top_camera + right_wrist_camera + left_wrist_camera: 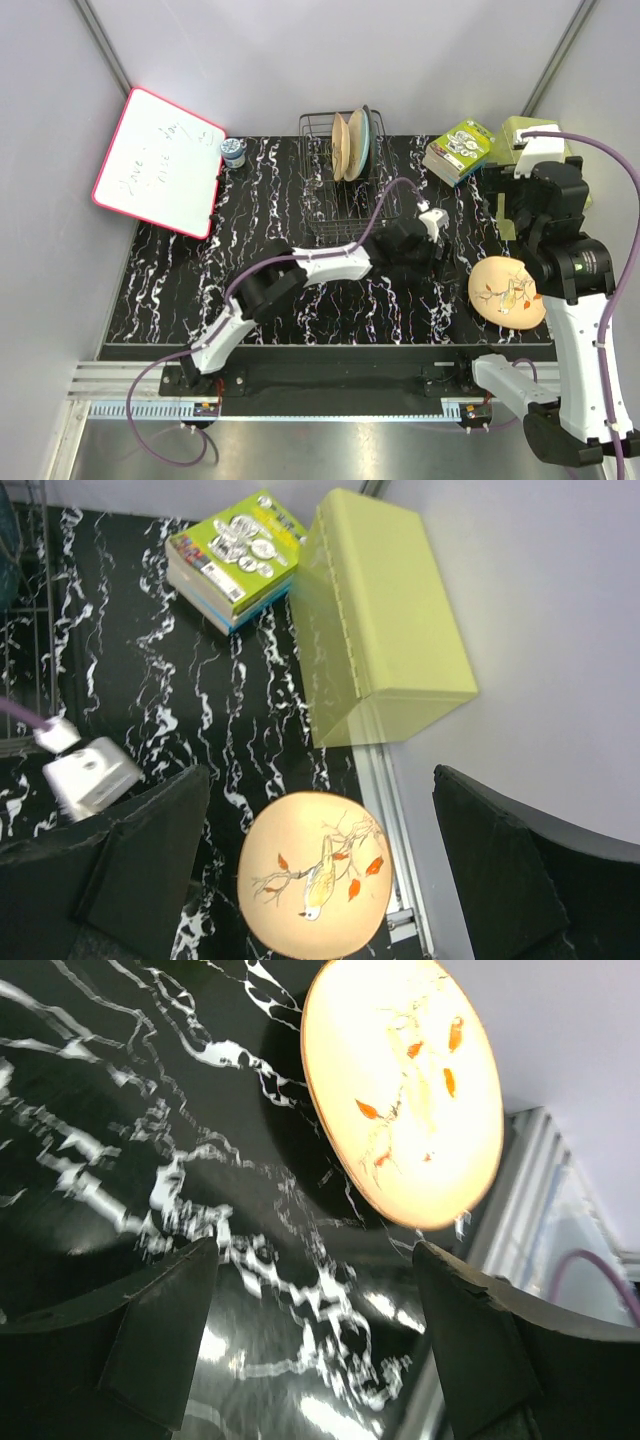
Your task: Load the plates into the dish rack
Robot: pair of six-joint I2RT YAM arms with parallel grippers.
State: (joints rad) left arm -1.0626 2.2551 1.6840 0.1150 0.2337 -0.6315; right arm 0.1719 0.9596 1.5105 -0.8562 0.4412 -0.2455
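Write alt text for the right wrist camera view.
An orange-tan plate with a bird drawing lies on the black marbled table, below the open right gripper. Beyond sit a yellow-green box and a green book.

A robotics lab booth. Bare grey walls [300, 60] box in a black marbled tabletop [180, 270], pink-framed whiteboard [160, 165] at ten o'clock.

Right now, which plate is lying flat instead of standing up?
The orange plate with the bird drawing, flat near the right edge of the table. The other plates stand on edge in the dish rack.
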